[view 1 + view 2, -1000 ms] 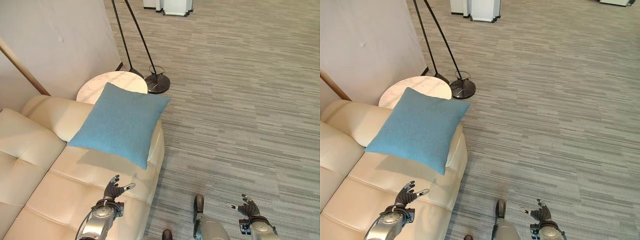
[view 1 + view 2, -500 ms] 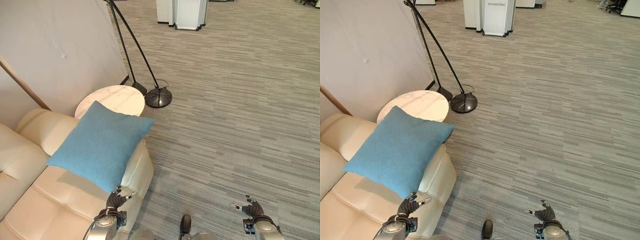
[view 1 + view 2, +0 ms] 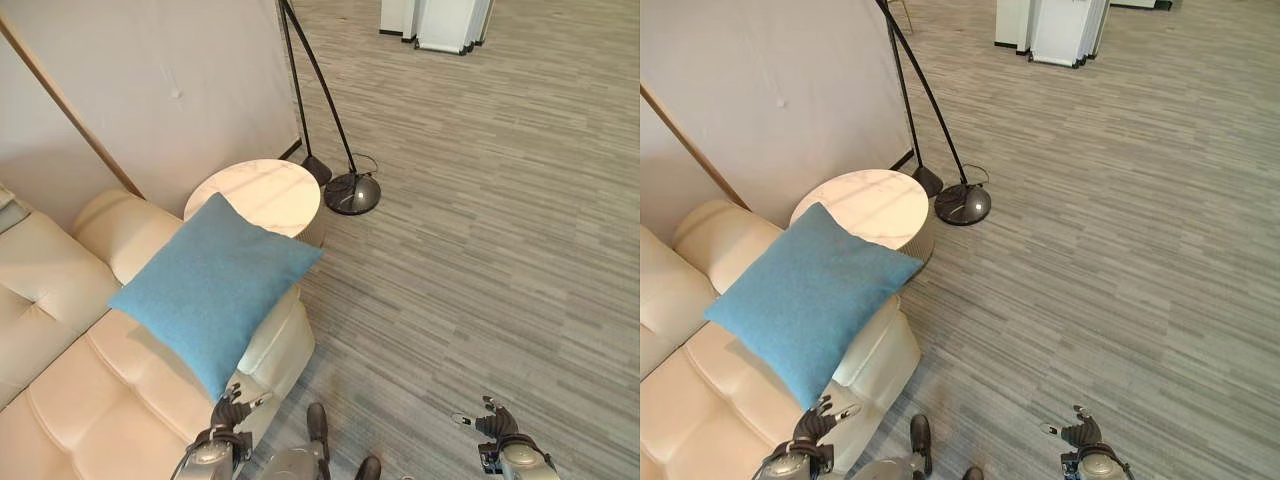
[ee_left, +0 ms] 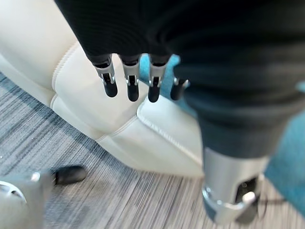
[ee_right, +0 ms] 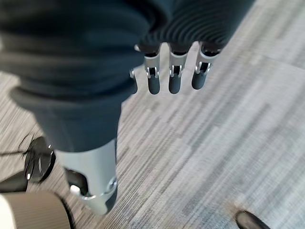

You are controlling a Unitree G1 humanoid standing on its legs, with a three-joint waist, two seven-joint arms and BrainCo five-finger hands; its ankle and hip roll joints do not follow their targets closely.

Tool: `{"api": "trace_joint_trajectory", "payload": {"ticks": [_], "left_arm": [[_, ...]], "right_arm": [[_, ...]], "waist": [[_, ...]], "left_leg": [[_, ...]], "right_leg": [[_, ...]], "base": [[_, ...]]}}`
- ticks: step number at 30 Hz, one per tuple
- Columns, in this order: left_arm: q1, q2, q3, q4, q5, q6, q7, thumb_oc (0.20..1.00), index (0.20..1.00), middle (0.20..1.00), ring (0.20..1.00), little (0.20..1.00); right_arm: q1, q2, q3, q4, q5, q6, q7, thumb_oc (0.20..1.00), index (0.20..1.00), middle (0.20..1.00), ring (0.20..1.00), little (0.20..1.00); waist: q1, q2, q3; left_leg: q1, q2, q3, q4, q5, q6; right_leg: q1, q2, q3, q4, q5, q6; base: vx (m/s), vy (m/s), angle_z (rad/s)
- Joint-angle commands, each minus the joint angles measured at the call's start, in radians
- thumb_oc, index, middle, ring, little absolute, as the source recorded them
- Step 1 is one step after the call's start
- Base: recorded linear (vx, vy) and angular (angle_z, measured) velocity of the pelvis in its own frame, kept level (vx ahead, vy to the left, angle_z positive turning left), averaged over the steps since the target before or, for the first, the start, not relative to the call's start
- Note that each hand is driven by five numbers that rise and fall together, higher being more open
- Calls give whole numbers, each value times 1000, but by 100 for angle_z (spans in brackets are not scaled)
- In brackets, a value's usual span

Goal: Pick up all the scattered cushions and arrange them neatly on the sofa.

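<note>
Blue fabric marks the one cushion (image 3: 210,288) in view, lying tilted against the padded armrest at the end of the cream sofa (image 3: 60,400), its lower corner hanging over the seat's front edge and its upper corner toward the round marble-topped side table (image 3: 258,192). Compared with half a second earlier the whole scene has shifted in both eye views, which indicates a turn of the head camera rather than any movement of the cushion; its pose on the armrest is unchanged. The left hand (image 3: 228,412) hangs low just beside the sofa's front corner, below the cushion's lower corner, fingers (image 4: 129,88) straight and loosely spread, holding nothing. The right hand (image 3: 494,424) hangs over bare carpet well apart from the sofa, fingers (image 5: 171,81) likewise relaxed and empty. With both hands free and this cushion already on the sofa, the robot is probably between placements and searching for further cushions; none appears on the grey striped carpet (image 3: 480,250) in view, so the remaining work cannot be gauged. The cushion's slanted rest may want straightening to count as neat. Around the sofa's end stand the side table, touching or just beside the armrest, and a black floor lamp (image 3: 350,192) whose round base sits on the carpet near the table, its thin poles leaning up along the pale wall panel (image 3: 180,80); both could hinder an approach from that side.
</note>
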Motion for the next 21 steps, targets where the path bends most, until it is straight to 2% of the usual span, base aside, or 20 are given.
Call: {"api": "trace_joint_trajectory", "payload": {"ticks": [1, 2, 3, 4, 5, 8, 10, 11, 12, 14, 16, 17, 19, 21], "left_arm": [[-19, 59, 9, -35, 20, -15, 20, 1000, 1000, 1000, 1000, 1000], [-20, 64, 10, -42, 18, -16, 26, 1000, 1000, 1000, 1000, 1000], [-24, 70, 8, -41, 21, -18, 30, 1000, 1000, 1000, 1000, 1000], [-24, 70, 8, -41, 21, -18, 30, 1000, 1000, 1000, 1000, 1000], [-40, 75, 1, -48, 17, -17, 36, 1000, 1000, 1000, 1000, 1000], [-50, 79, -5, -52, 17, -18, 38, 1000, 1000, 1000, 1000, 1000], [-67, 78, -13, -38, 16, -18, 39, 1000, 1000, 1000, 1000, 1000], [-68, 78, -13, -38, 16, -18, 39, 1000, 1000, 1000, 1000, 1000], [-75, 76, -10, -35, 11, -18, 42, 1000, 1000, 1000, 1000, 1000], [-86, 77, 1, -28, -3, -25, 46, 1000, 1000, 1000, 1000, 1000], [-81, 76, 2, -26, -6, -26, 44, 1000, 1000, 1000, 1000, 1000], [-78, 66, 12, -22, -38, -34, 50, 1000, 1000, 1000, 1000, 1000], [-76, 51, 14, -17, -60, -37, 50, 1000, 1000, 1000, 1000, 1000], [-73, 26, 35, 8, -130, -38, 54, 1000, 1000, 1000, 1000, 1000]], "right_arm": [[-21, -11, -23, -82, -27, -11, 8, 1000, 1000, 1000, 1000, 1000], [-23, -6, -20, -88, -24, -14, 7, 1000, 1000, 1000, 1000, 1000], [-25, -2, -20, -86, -21, -18, 3, 1000, 1000, 1000, 1000, 1000], [-26, -1, -20, -85, -21, -18, 3, 1000, 1000, 1000, 1000, 1000], [-31, 1, -17, -85, -16, -16, -3, 1000, 1000, 1000, 1000, 1000], [-27, 2, -18, -78, -7, -14, -6, 1000, 1000, 1000, 1000, 1000], [-29, 7, -16, -76, 7, -13, -12, 1000, 1000, 1000, 1000, 1000], [-29, 7, -16, -75, 7, -13, -12, 1000, 1000, 1000, 1000, 1000], [-29, 9, -13, -75, 16, -12, -16, 1000, 1000, 1000, 1000, 1000], [-26, 8, -16, -77, 17, -13, -17, 1000, 1000, 1000, 1000, 1000], [-21, 6, -18, -79, 16, -10, -19, 1000, 1000, 1000, 1000, 1000], [-16, 6, -19, -84, 15, -16, -17, 1000, 1000, 1000, 1000, 1000], [-17, 10, -16, -76, 17, -24, -14, 1000, 1000, 1000, 1000, 1000], [-25, 1, -12, -64, 30, -35, -16, 1000, 1000, 1000, 1000, 1000]], "waist": [[33, 24, -14], [25, 25, -4], [18, 25, 6], [18, 24, 5], [8, 41, 21], [1, 52, 33], [-9, 53, 46], [-9, 54, 45], [-13, 47, 50], [-16, 35, 52], [-22, 30, 55], [-21, 21, 51], [-21, 14, 39], [-18, 4, 18]], "left_leg": [[63, 29, -69, -7, -35, 1], [87, 18, -85, -7, -51, 16], [104, 12, -104, -7, -64, 26], [103, 11, -103, -7, -64, 27], [118, 23, -135, -7, -62, 34], [144, 29, -172, -7, -65, 34], [179, 31, -226, -7, -77, 30], [178, 32, -225, -7, -76, 30], [189, 29, -263, -7, -81, 21], [195, 26, -303, -7, -91, 10], [207, 27, -328, -6, -98, 5], [217, 27, -358, 18, -124, -1], [211, 27, -364, 39, -139, -3], [190, 51, -377, 137, -189, -25]], "right_leg": [[-25, -213, 97, 387, 38, 90], [-61, -225, 124, 472, 88, 99], [-104, -220, 162, 536, 102, 98], [-107, -222, 164, 540, 101, 99], [-201, -174, 225, 563, 66, 65], [-227, -149, 247, 483, 48, 48], [-257, -80, 344, 313, 50, 44], [-256, -79, 344, 309, 53, 43], [-272, -36, 437, 163, 92, 57], [-298, -22, 504, 26, 147, 72], [-289, -26, 495, 7, 160, 79], [-271, -32, 487, 4, 161, 77], [-253, -35, 481, -7, 170, 66], [-206, -34, 445, -14, 139, 46]], "base": [[243, 258, 44], [210, 198, 50], [155, 127, 44], [133, 91, 77], [145, 47, 84], [195, 0, 77], [214, -69, 83], [227, -116, 59], [223, -147, 63], [299, -194, 84], [233, -156, 90], [325, -244, 58], [338, -264, 57], [335, -286, 88]]}}
